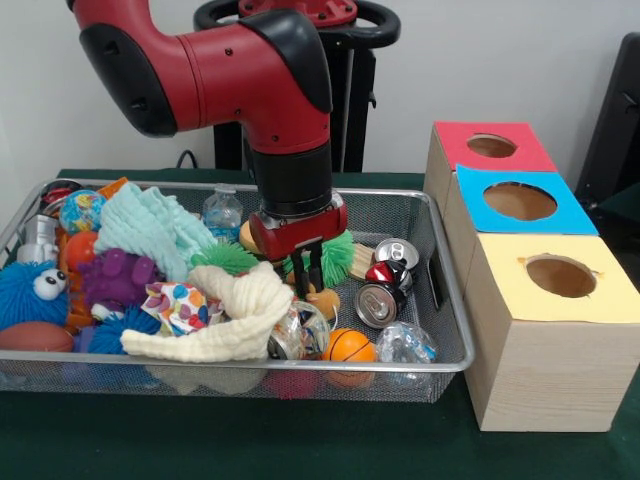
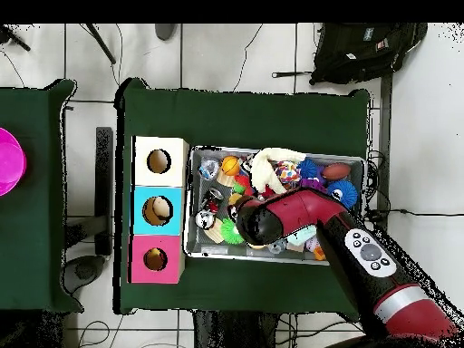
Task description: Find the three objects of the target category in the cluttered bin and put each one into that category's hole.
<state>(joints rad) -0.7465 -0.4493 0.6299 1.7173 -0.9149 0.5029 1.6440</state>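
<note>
The silver wire-mesh bin (image 1: 455, 366) is full of clutter and also shows in the overhead view (image 2: 192, 245). My gripper (image 1: 308, 280) hangs low over the bin's middle with its jaws close together. Its tips are at a small orange-tan thing (image 1: 324, 302) that I cannot identify. A purple plush toy (image 1: 118, 276) lies at the left. No yellow chick or striped plush shows clearly. The red-topped hole (image 1: 491, 146) is on the farthest box, with something yellow inside; it also shows in the overhead view (image 2: 155, 259). In the overhead view my arm hides the gripper.
A green spiky ball (image 1: 338, 256), cans (image 1: 380, 303), a small basketball (image 1: 350, 346), a cream cloth (image 1: 240, 318), a mint cloth (image 1: 150, 230) and a blue googly-eyed ball (image 1: 30, 290) crowd the bin. The blue-topped hole (image 1: 519, 201) and yellow-topped hole (image 1: 560, 276) stand at the right.
</note>
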